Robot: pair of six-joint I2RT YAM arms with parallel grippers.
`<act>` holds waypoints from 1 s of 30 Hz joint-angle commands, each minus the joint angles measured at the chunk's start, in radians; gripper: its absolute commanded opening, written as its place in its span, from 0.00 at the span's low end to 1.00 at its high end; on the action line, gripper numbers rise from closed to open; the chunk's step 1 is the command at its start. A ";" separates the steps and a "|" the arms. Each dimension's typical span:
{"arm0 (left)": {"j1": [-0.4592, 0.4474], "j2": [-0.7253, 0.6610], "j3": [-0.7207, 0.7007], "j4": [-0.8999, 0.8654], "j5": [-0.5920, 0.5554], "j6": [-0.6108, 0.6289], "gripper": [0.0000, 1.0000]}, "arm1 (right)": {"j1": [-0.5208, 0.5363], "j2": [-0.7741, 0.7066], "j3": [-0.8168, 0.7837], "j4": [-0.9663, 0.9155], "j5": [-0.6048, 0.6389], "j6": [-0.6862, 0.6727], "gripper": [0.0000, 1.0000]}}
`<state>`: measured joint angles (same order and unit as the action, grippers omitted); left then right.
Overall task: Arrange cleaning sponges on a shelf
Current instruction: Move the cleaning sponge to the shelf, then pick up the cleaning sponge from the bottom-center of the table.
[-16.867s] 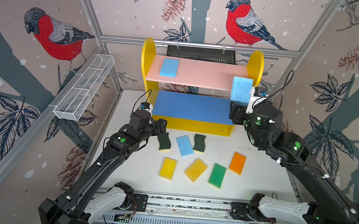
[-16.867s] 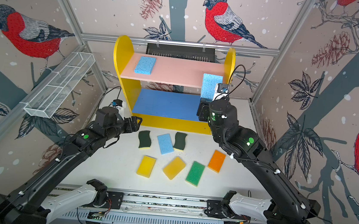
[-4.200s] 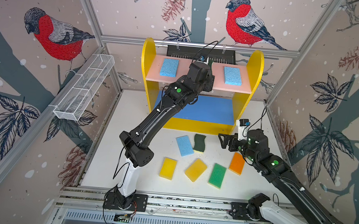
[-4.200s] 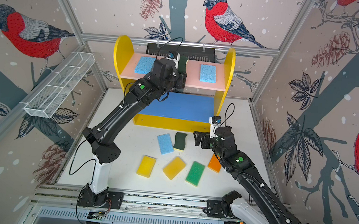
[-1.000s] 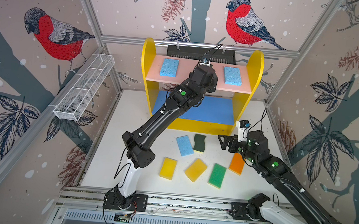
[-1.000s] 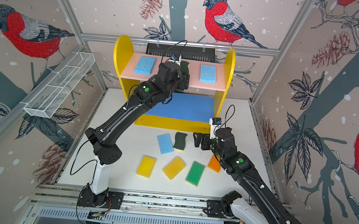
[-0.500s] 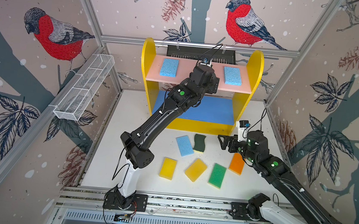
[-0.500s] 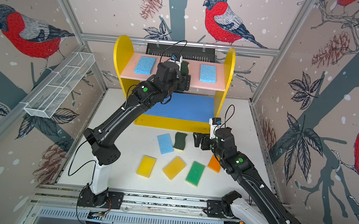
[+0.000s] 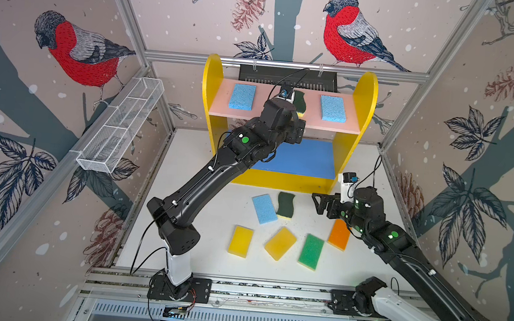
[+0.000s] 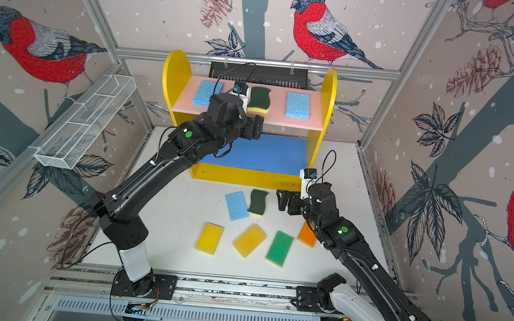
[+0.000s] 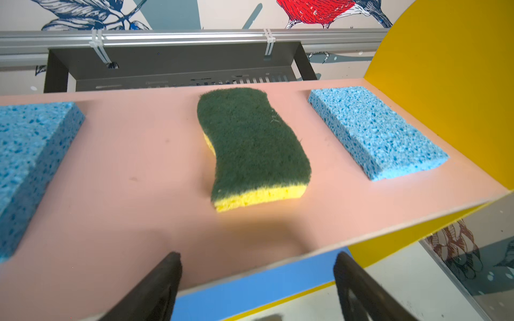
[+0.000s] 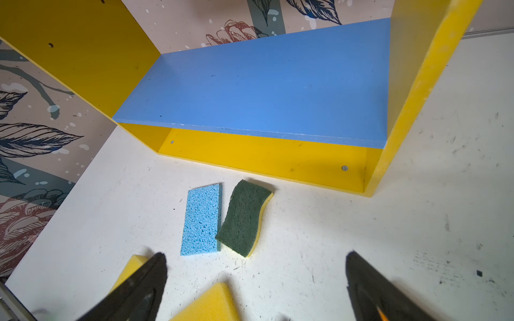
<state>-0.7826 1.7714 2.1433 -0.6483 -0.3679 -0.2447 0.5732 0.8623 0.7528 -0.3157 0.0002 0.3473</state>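
The shelf [image 9: 363, 113] stands at the back. On its pink top board [image 11: 125, 166] a dark-green wavy sponge [image 11: 250, 139] lies flat between two light blue sponges [image 9: 242, 97] [image 9: 332, 108]. My left gripper [image 11: 257, 257] hangs open and empty at the board's front edge, clear of that sponge. On the table lie a light blue sponge [image 9: 264, 208], a dark-green one [image 12: 243, 216], two yellow ones [image 9: 240, 241] [image 9: 280, 243], a green one [image 9: 311, 251] and an orange one [image 9: 339, 234]. My right gripper [image 12: 256, 257] hovers open and empty just right of the table's dark-green sponge.
A long white wire basket [image 9: 120, 129] hangs on the left wall. A black vented panel [image 9: 286, 76] sits behind the shelf. The blue middle board [image 12: 264, 83] holds nothing. A metal rail [image 9: 237, 289] with both arm bases runs along the front.
The left gripper's jaws have opened wider and let go of the dark-green sponge, which stays on the pink board. The gripper has moved well up and to the right. The right arm has come down and opened its jaws wider.
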 commanded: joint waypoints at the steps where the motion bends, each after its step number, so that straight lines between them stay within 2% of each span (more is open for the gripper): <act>1: -0.006 -0.076 -0.093 0.071 0.027 -0.017 0.86 | 0.001 0.000 0.002 0.014 0.012 0.015 1.00; 8: -0.010 -0.290 -0.374 0.135 -0.004 -0.063 0.86 | -0.001 0.006 0.002 0.010 0.020 0.042 1.00; 18: -0.012 -0.560 -0.764 0.089 -0.090 -0.156 0.85 | 0.001 0.000 -0.022 0.001 0.000 0.137 0.99; 27: -0.015 -0.735 -1.084 0.067 -0.001 -0.315 0.84 | 0.006 -0.068 -0.110 -0.038 0.002 0.275 1.00; 30: -0.022 -0.773 -1.140 0.030 -0.004 -0.363 0.84 | 0.016 -0.091 -0.150 -0.034 0.000 0.315 0.99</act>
<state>-0.7982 1.0245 1.0325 -0.6003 -0.3882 -0.5320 0.5823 0.7876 0.6254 -0.3531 0.0002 0.5941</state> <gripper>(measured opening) 0.839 0.995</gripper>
